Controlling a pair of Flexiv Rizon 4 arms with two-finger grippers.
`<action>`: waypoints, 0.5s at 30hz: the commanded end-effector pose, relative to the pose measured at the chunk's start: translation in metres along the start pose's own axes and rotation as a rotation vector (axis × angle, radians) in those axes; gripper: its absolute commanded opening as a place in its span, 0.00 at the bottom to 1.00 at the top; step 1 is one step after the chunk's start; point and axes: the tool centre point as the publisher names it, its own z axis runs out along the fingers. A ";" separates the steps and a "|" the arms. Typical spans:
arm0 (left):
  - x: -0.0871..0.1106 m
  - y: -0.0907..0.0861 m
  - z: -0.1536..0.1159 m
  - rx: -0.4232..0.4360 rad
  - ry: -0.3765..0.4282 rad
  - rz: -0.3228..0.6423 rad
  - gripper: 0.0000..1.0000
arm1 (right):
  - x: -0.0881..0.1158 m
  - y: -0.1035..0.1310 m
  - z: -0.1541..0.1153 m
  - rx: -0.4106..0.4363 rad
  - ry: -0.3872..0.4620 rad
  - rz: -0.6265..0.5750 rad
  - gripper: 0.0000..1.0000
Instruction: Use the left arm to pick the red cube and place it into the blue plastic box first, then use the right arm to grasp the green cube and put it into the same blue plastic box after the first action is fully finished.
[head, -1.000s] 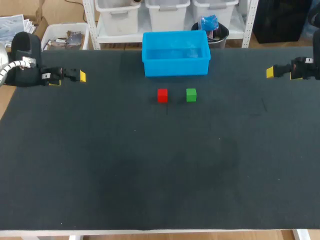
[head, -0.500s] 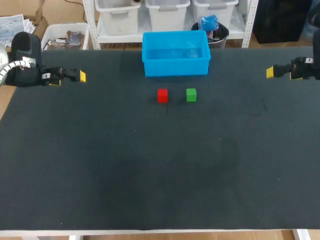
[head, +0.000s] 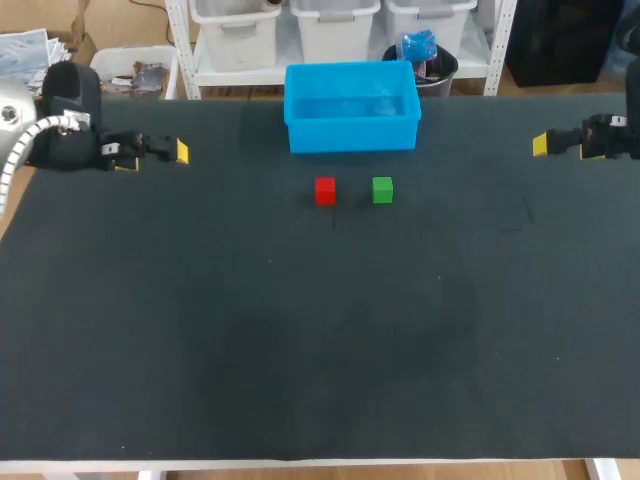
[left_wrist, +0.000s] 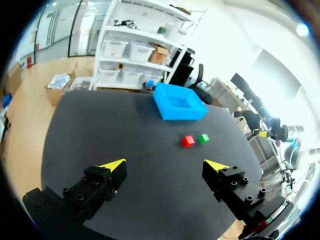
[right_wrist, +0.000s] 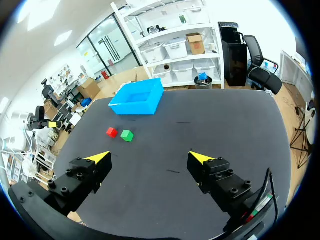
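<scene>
Step one: left gripper (left_wrist: 165, 166) open, empty, well apart from red cube (head: 325, 190). Next: straddle it, close.

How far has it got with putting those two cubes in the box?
Nothing is done yet: the red cube and green cube sit on the table near the blue plastic box, which looks empty. Nothing is in hand: the left gripper and right gripper are both open at the table's sides, far from the cubes. Both placements remain, red first.
</scene>
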 end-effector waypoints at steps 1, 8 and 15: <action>-0.011 -0.010 0.018 -0.085 0.062 -0.012 1.00 | 0.000 0.000 0.000 0.001 0.000 -0.001 1.00; -0.017 -0.030 0.051 -0.188 0.133 0.010 1.00 | 0.000 0.000 0.000 0.001 0.000 -0.001 1.00; -0.022 -0.045 0.077 -0.237 0.187 0.032 1.00 | 0.000 0.000 0.000 0.001 0.000 -0.001 1.00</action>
